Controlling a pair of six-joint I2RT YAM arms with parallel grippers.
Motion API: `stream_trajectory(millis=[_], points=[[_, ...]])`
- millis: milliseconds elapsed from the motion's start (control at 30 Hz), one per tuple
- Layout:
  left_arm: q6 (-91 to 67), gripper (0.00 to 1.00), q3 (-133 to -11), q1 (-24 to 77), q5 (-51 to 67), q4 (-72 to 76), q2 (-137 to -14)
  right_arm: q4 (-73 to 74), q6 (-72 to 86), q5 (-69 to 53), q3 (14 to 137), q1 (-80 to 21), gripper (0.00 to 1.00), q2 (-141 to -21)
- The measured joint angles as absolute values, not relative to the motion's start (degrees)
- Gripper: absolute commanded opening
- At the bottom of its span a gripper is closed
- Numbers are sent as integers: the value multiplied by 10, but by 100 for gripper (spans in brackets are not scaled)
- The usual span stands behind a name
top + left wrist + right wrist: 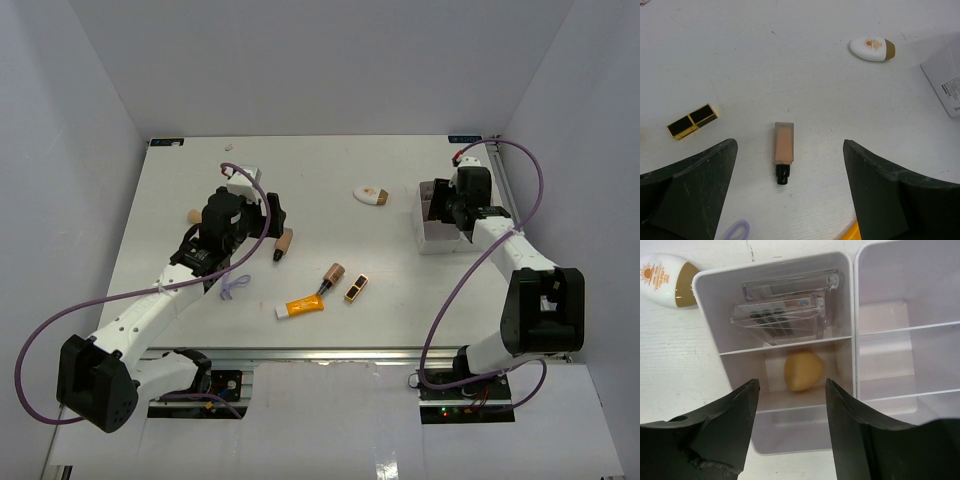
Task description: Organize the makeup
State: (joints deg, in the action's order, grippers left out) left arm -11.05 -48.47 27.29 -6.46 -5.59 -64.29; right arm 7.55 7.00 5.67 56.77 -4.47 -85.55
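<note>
The makeup lies mid-table: a beige tube with a black cap (283, 243) (783, 150), a brown lipstick (332, 275), a black-gold case (355, 288) (692, 121), an orange tube (301, 306), a purple loop (236, 285) (737, 231) and a white oval compact (371, 195) (872, 49) (667, 274). My left gripper (258, 225) (789, 144) hovers wide open above the beige tube. Over the white tray (425, 240) (855, 300) my right gripper (448, 208) (791, 382) is open. Below it a beige sponge (803, 370) rests loose in a compartment. Clear flat packets (785, 310) fill the compartment beyond.
The tray sits at the right side of the table, close to the right wall. A small beige item (192, 215) lies left of the left arm. White walls enclose the table on three sides.
</note>
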Motion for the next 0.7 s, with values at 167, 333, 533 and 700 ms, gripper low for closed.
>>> stream_trajectory(millis=[167,333,533,700], points=[[-110,93,-485,273,-64,-56,-645,77,65,49,568,-45,62,-828],[-114,61,-485,267,-61,-57,-656,94,4,-51,567,-42,61,-753],[-167,41,-486,188,-34,-59,-702,142,-176,-351,535,-38,62,-666],[-271,52,-509,89,-59,-93,-790,178,-252,-496,516,-41,62,-646]])
